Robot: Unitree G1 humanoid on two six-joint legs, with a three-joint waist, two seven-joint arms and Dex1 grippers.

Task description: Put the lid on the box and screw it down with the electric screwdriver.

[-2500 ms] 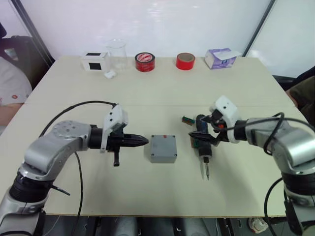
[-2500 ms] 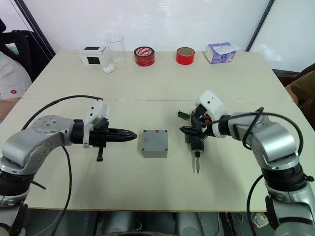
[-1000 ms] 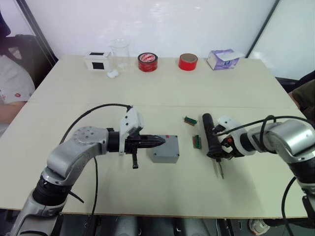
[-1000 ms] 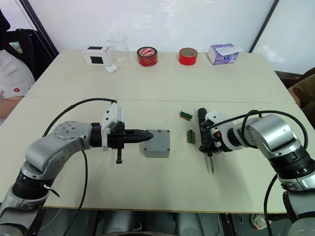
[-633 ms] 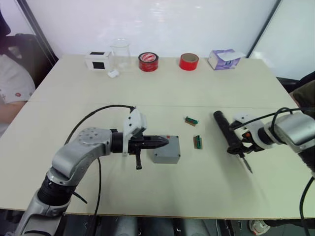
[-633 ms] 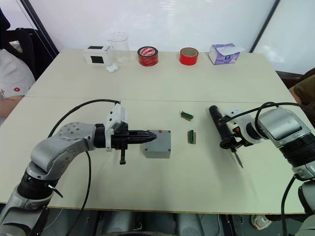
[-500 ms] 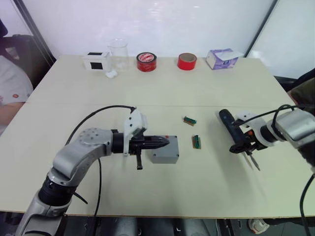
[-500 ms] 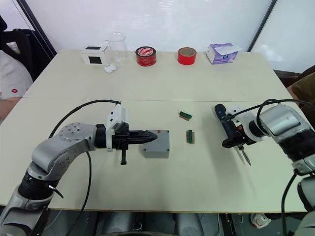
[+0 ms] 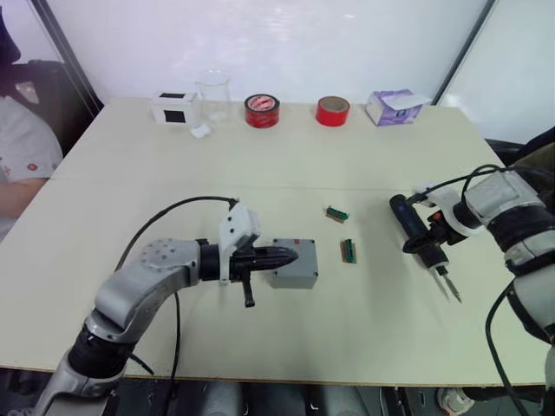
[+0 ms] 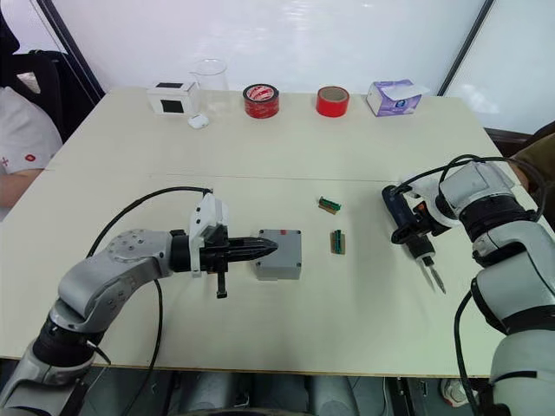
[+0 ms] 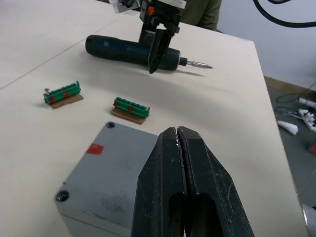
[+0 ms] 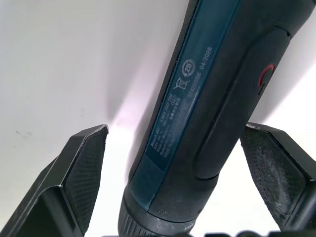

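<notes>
The grey box point(image 9: 293, 264) stands mid-table, closed on top by the flat grey lid point(image 11: 106, 168), which has corner screws and a red mark. My left gripper point(image 9: 293, 255) is shut, and its tips point(image 11: 177, 136) rest over the near-left part of the lid. To the right, the dark electric screwdriver point(image 9: 403, 215) lies on the table with its bit toward the front edge. My right gripper point(image 10: 414, 227) is open and straddles its body. One finger point(image 12: 74, 173) stands clear of the barrel point(image 12: 212, 89), the other close beside it.
Two small green terminal strips point(image 9: 336, 212) point(image 9: 349, 250) lie between box and screwdriver. Along the far edge stand a white box with a black square point(image 9: 171, 107), a clear beaker point(image 9: 212, 91), two red tape rolls point(image 9: 262, 110) point(image 9: 329, 109) and a tissue pack point(image 9: 395, 106). A person point(image 9: 17, 147) sits at the left.
My right gripper moved the screwdriver away from the box to the right; its wrist has since turned while the tool stays put. My left gripper slid to the right until its tips came over the lid.
</notes>
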